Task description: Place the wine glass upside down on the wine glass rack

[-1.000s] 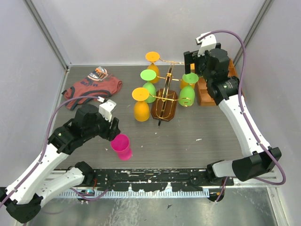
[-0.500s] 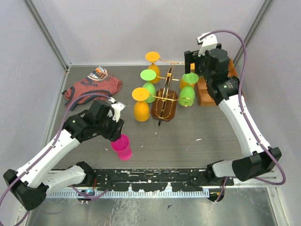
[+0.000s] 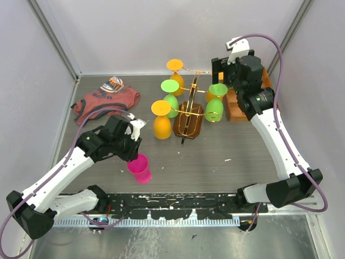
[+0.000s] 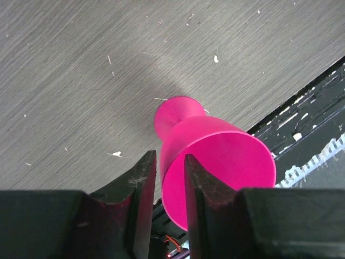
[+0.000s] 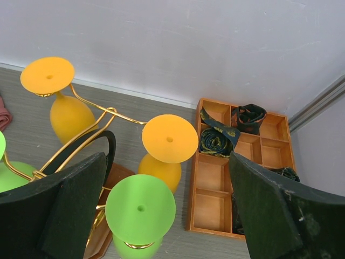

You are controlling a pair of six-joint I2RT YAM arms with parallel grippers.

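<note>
A pink wine glass (image 3: pixel 140 168) stands upright near the table's front edge, left of centre. My left gripper (image 3: pixel 134 151) is down at its rim. In the left wrist view one finger (image 4: pixel 141 183) is outside the pink wine glass (image 4: pixel 215 162) and the other (image 4: pixel 200 183) is inside the bowl; the left gripper (image 4: pixel 170 156) is closing, with a narrow gap left round the wall. The gold-wire wine glass rack (image 3: pixel 188 116) stands mid-table with several orange and green glasses hanging upside down. My right gripper (image 3: pixel 223 67) hovers wide open above its right side, over the rack (image 5: pixel 91 129), holding nothing (image 5: pixel 167 156).
An orange-brown compartment tray (image 3: pixel 237 105) with rolled ties sits right of the rack, also in the right wrist view (image 5: pixel 215 189). A red shirt (image 3: pixel 105 100) lies at the back left. Grey walls close in the table on three sides.
My left gripper has moved down onto the pink glass's rim, and its fingers have narrowed round the wall. The right arm has stayed still.
</note>
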